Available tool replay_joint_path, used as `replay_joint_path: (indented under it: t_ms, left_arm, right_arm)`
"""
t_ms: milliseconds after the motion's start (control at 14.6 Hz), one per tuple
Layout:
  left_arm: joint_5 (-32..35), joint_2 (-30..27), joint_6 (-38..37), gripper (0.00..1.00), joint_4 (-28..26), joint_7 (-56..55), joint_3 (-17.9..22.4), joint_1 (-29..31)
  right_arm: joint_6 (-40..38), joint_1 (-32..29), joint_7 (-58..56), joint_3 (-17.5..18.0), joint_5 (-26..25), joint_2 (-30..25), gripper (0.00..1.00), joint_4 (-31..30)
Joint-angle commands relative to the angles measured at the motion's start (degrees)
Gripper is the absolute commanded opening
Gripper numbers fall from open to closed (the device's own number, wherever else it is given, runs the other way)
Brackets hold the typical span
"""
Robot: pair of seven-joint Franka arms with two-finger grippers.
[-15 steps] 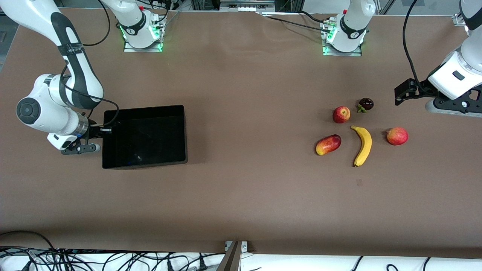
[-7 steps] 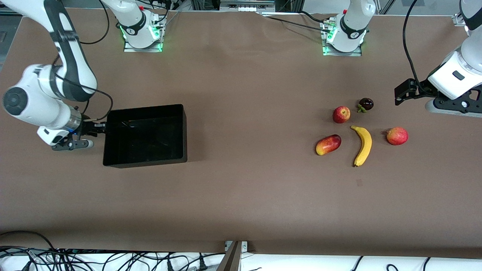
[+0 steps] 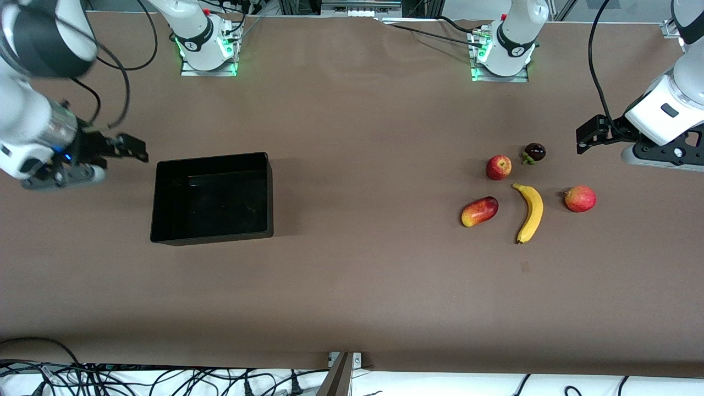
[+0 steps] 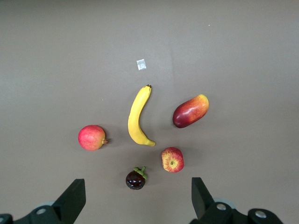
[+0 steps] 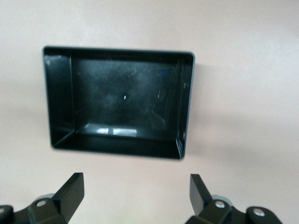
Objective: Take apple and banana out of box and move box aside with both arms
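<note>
The right gripper (image 3: 129, 147) is seen with its fingers (image 5: 70, 189) spread wide and nothing between them, raised over the bare table beside the box (image 3: 212, 198) at the right arm's end. The left gripper (image 3: 584, 137) is likewise held wide apart and empty, its fingers (image 4: 72, 198) framing the fruit from above; that arm waits at its own end of the table.

The box lies flat and appears empty, though its glossy black floor makes that hard to confirm. The apple (image 3: 498, 167) and the banana (image 3: 529, 212) rest on the table well apart from the box, near a mango (image 3: 479, 211), a second red fruit (image 3: 579, 198) and a small dark fruit (image 3: 534, 152).

Little risk is judged to remain: a careless retreat could nudge the box or scatter the round fruit. The table (image 3: 352, 286) is covered in plain brown; cables are bundled along its near edge.
</note>
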Motion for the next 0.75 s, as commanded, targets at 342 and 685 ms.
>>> replay_joint_path:
  t_ms: [342, 685]
  left_arm:
    - [0.6, -1.0, 0.5, 1.0, -0.7, 1.2, -0.1, 0.0]
    - [0.6, -1.0, 0.4, 1.0, -0.6, 0.9, -0.2, -0.2]
  right_arm:
    - [-5.9, 2.3, 1.8, -0.4, -0.1, -7.7, 1.0, -1.7]
    - [-5.8, 10.4, 3.5, -8.7, -0.1, -6.6, 1.0, -0.9]
